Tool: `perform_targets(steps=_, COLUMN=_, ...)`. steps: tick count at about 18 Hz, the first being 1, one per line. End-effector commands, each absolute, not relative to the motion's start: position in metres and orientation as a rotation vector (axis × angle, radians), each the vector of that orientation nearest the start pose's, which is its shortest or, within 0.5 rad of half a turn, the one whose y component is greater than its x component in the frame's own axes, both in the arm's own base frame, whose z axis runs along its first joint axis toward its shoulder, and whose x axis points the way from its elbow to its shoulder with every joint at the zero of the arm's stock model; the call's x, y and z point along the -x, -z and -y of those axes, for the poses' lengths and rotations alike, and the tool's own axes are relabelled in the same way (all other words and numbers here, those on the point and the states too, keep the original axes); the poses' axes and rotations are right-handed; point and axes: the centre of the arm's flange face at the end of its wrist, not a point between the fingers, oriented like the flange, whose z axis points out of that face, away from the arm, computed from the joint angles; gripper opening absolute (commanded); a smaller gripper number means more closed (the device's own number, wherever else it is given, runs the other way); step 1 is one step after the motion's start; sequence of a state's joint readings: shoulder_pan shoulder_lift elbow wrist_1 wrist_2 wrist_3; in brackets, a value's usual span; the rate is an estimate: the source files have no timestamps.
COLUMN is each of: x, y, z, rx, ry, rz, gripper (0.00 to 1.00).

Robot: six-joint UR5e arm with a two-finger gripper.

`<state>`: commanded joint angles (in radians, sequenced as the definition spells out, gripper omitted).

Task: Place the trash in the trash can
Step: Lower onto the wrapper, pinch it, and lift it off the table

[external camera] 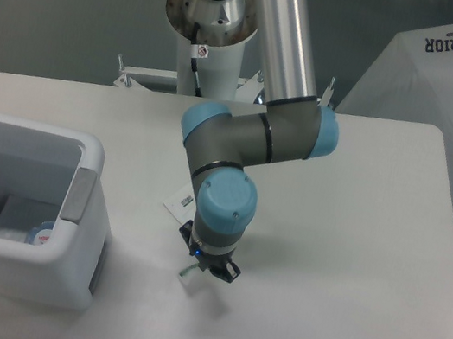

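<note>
Tool: my tool [207,268] is low over the table [354,245], fingers mostly hidden under the wrist; whether they grip, I cannot tell.
Wrapper: small white-green wrapper [188,272] peeks out beneath it; barcode packet [178,204] lies just behind.
Trash can: the trash can [81,197] sits well left.
Advice: confirm hold, lift straight, clear the rim.
</note>
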<state>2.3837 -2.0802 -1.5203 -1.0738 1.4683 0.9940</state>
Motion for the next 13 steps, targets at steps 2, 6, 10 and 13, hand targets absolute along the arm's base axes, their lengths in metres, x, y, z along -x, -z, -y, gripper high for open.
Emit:
perform_targets(steps=2, x=0.390, y=-0.305, z=-0.554, rx=2.941, ry=0.023, rz=-0.245, gripper=0.00)
perform_targets(steps=6, x=0.405, y=-0.366, z=-0.544, rx=2.789, ry=0.013, rz=-0.197, gripper=0.00)
perform_targets(steps=10, x=0.410, y=-0.423, z=-0.538, rx=2.708, ry=0.039, rz=-0.156, gripper=0.00)
perform_targets(steps=13, x=0.418, y=-0.455, z=-0.540, rx=2.612, ry=0.078, rz=-0.104, gripper=0.00)
